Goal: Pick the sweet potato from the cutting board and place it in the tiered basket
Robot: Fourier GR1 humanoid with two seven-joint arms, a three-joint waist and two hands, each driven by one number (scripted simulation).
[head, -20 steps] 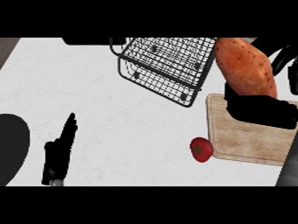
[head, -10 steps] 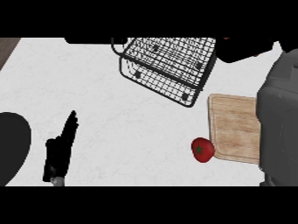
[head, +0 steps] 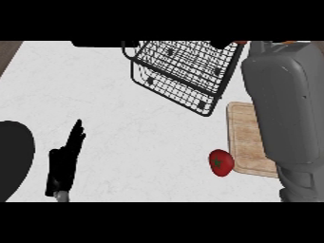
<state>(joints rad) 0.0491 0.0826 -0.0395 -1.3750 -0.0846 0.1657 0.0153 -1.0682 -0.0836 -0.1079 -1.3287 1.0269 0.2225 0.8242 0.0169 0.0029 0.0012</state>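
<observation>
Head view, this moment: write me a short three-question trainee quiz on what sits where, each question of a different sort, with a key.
1. True or false: the tomato lies on the white counter, touching the left edge of the cutting board.
2. Multiple choice: what covers most of the cutting board? A) the right forearm B) a plate C) the wire basket
3. Fill in: the left hand rests open at the view's lower ____.

Key: 1 true; 2 A; 3 left. The right hand is mostly out of sight beyond the top edge, and only a sliver of orange shows there, so whether the sweet potato is in the basket cannot be told.
</observation>
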